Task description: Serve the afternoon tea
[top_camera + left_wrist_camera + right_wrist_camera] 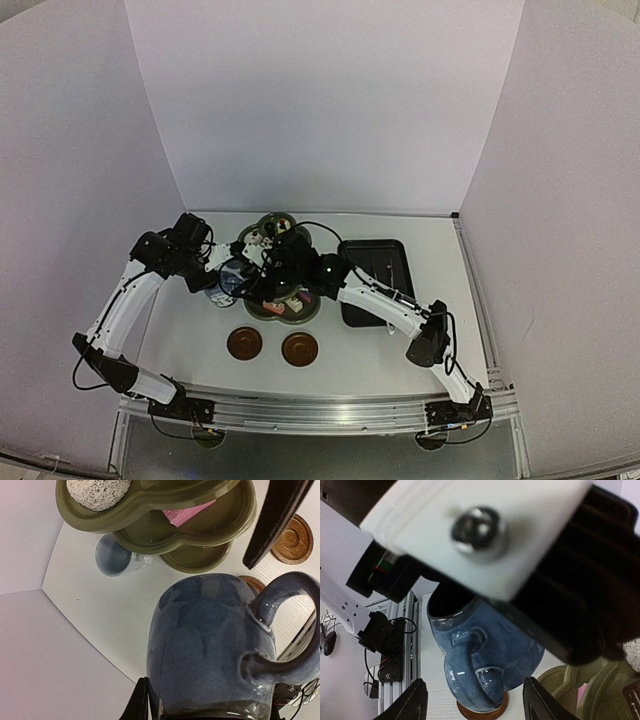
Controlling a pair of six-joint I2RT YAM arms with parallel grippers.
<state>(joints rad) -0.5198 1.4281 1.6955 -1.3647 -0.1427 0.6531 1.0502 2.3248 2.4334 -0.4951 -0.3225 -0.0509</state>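
Evidently the step in hand is setting the dark blue cup (210,645) on a coaster. The left tool (218,265) is clamped on that cup near its rim and holds it just beside the olive three-tier stand (145,535), off the counter (190,340) by my reading. The right tool (479,702) hangs over the stand, fingers spread, the cup's handle between them. The left coaster (245,344) and the right coaster (300,349) lie bare near the front edge, apart from the stand. Recommended: carry the cup upright to the left coaster, centre its base over the disc before lowering, release only once it sits flat, and keep the handle off the scalloped tiers. A paler cup (114,556) stands on the counter close beside the lowest tier. Deficiencies of view: the left tool's fingertips are hidden by the cup. Each wrist view shows a coaster edge directly behind the cup, so clearance cannot be judged there. A dark bar (275,522) across the left wrist view cannot be identified. Of the cakes, only a pink cake (186,514) and a speckled pale cake (97,491) show clearly.
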